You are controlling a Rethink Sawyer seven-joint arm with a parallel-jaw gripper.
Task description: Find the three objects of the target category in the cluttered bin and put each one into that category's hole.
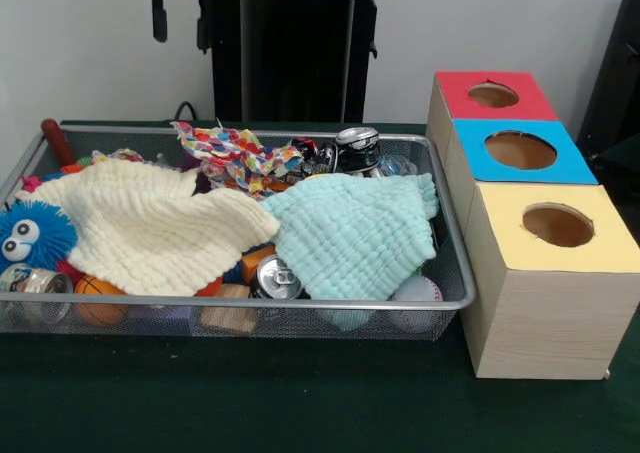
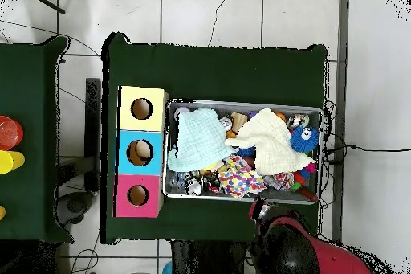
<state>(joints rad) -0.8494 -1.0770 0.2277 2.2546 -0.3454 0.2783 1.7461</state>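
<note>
Gripper (image 1: 180, 25), open and empty, high over wire-mesh bin (image 1: 330, 306) of waffle-weave cloths (image 1: 150, 228), dented cans (image 1: 276, 277).

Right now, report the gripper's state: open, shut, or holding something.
Gripper: open. The front view shows it with its fingers apart and nothing between them; nothing reaches into the bin.

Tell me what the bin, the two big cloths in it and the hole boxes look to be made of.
The bin looks like fine metal wire mesh with a shiny rod rim: contents show through its wall. The cream cloth and mint cloth seem soft ribbed woven fabric, matte and draping. The boxes look like pale wood or wood-look board, grain lines visible, with matte coloured tops, possibly paper or paint.
</note>
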